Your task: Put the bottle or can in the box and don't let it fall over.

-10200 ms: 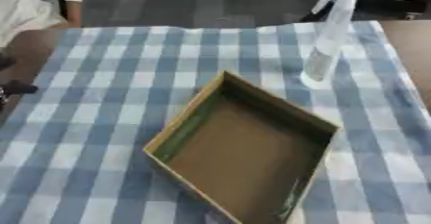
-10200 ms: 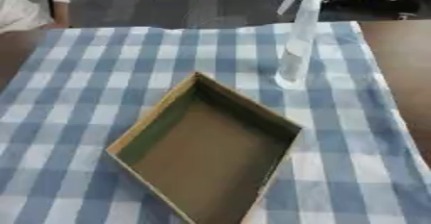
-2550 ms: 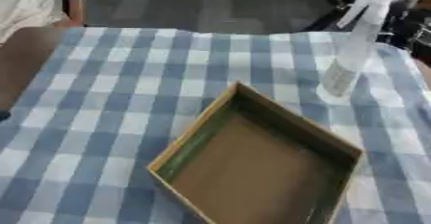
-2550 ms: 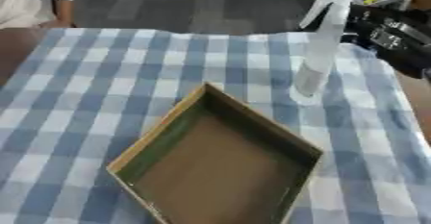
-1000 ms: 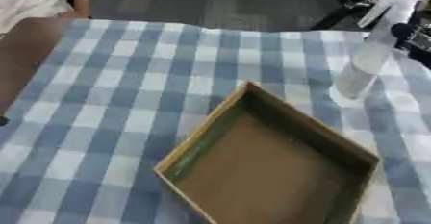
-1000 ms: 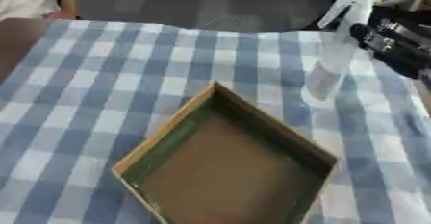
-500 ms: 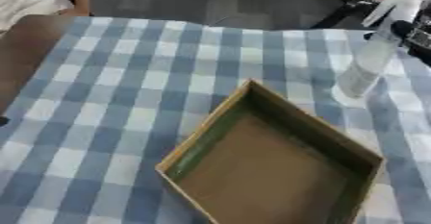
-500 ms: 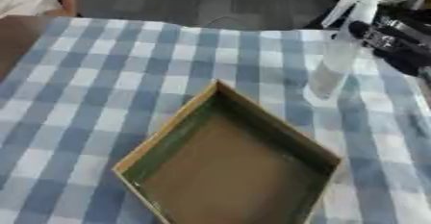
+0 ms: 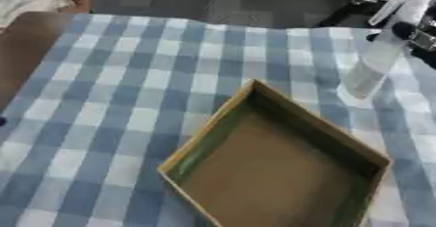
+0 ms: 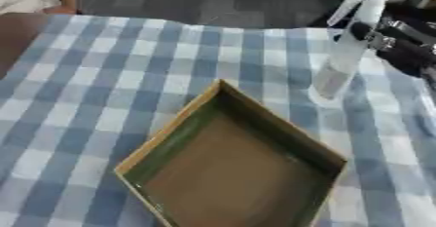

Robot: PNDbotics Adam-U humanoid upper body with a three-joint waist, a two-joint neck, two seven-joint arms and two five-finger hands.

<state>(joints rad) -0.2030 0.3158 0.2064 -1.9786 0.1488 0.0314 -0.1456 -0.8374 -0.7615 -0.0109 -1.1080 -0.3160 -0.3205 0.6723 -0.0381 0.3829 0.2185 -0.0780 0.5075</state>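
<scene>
- One spray bottle (image 10: 345,50) is the task's thing: it stands on the blue checked cloth (image 9: 128,85), tilted a little, just beyond the far right corner of the open cardboard box (image 10: 230,167) and not yet in it.
- The right hand (image 10: 396,46) comes in from the right edge, with a dark fingertip against the bottle's upper body below the trigger head.
- Whether its fingers are wrapped round the bottle or only touching it, I cannot tell; most of the hand is out of view.
- To do this step well, I judge the hand should settle round the body before lifting, since the bottle is tall and narrow.
- Carry it upright, then lower it flat onto the box floor, away from the walls.
- Of the left hand only a dark fingertip shows, at the left edge.
</scene>
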